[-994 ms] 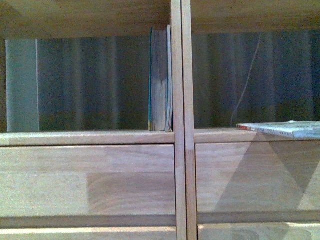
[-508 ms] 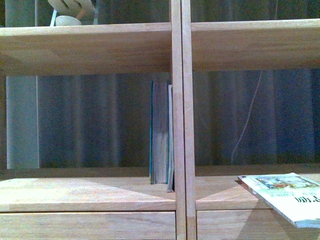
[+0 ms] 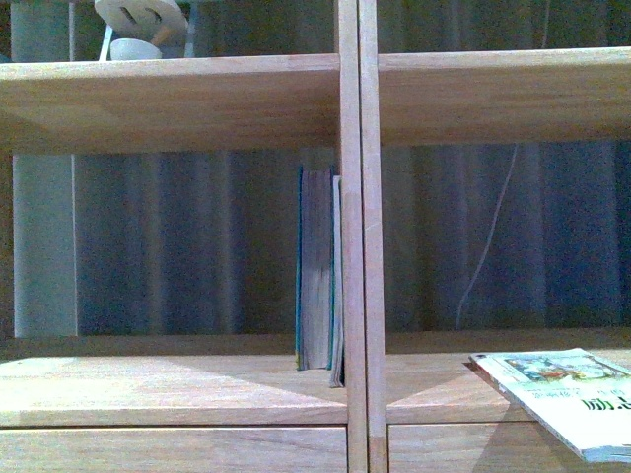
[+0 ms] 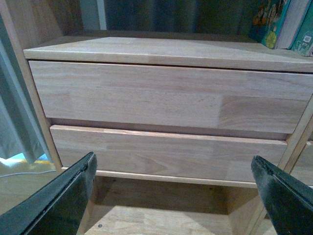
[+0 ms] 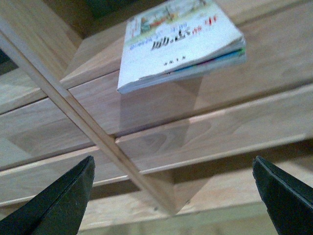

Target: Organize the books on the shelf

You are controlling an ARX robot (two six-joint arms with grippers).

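Faced the shelf (image 3: 168, 99) square on in the front view, its double central upright (image 3: 357, 246) running down the middle of the frame. Found the taller blue-teal books (image 3: 315, 271) standing upright just left of centre, pressed against that upright at the right end of the left compartment. Found the thin paperback (image 3: 567, 394) at the lower right of the frame, lying flat and cover up on the right compartment's board, one corner jutting past the front edge. Caught a pale rounded object (image 3: 138, 30) on the upper board at the upper left, too cropped to identify. Noted a thin white cord (image 3: 488, 236) hanging behind the right compartment. Showed, from the left wrist, the left gripper (image 4: 172, 166) spread wide and empty before two drawer fronts (image 4: 161, 98). Showed, from the right wrist, the right gripper (image 5: 172, 164) likewise wide apart, holding nothing, well clear of the paperback.
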